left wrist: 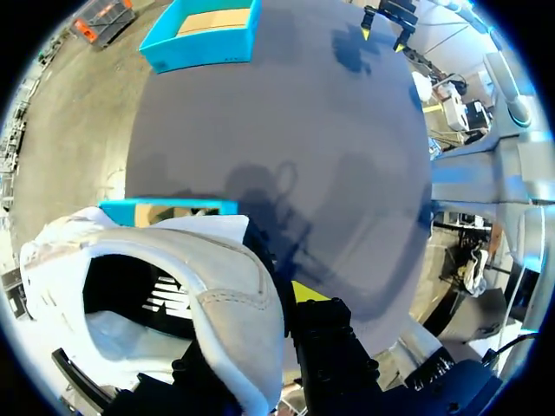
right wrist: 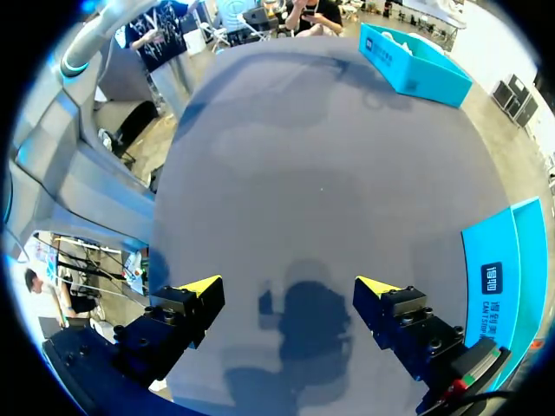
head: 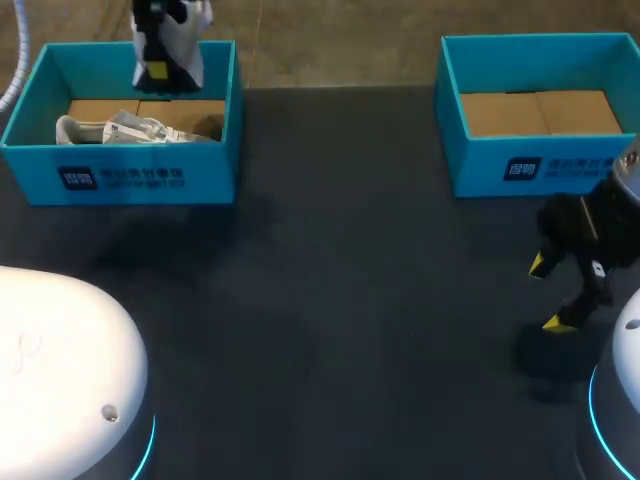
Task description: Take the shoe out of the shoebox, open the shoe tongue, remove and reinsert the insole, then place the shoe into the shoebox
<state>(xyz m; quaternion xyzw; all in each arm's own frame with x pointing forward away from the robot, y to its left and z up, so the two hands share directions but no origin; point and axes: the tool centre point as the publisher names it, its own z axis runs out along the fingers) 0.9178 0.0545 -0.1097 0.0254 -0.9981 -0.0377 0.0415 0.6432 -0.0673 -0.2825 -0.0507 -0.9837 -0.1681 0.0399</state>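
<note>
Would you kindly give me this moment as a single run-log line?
left gripper: shut on shoe, above left shoebox | second shoe: lying in left shoebox | right gripper: open, empty, over table

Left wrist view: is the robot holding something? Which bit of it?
Yes. The left gripper holds a white shoe by the edge of its opening, pinched between its fingers. The right gripper is open and holds nothing.

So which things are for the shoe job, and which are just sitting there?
For the job: the white shoe held in the left tool; the left shoebox; the right tool, open and empty.
Just sitting there: the other shoe lying in that shoebox; the empty blue box on the right.
</note>
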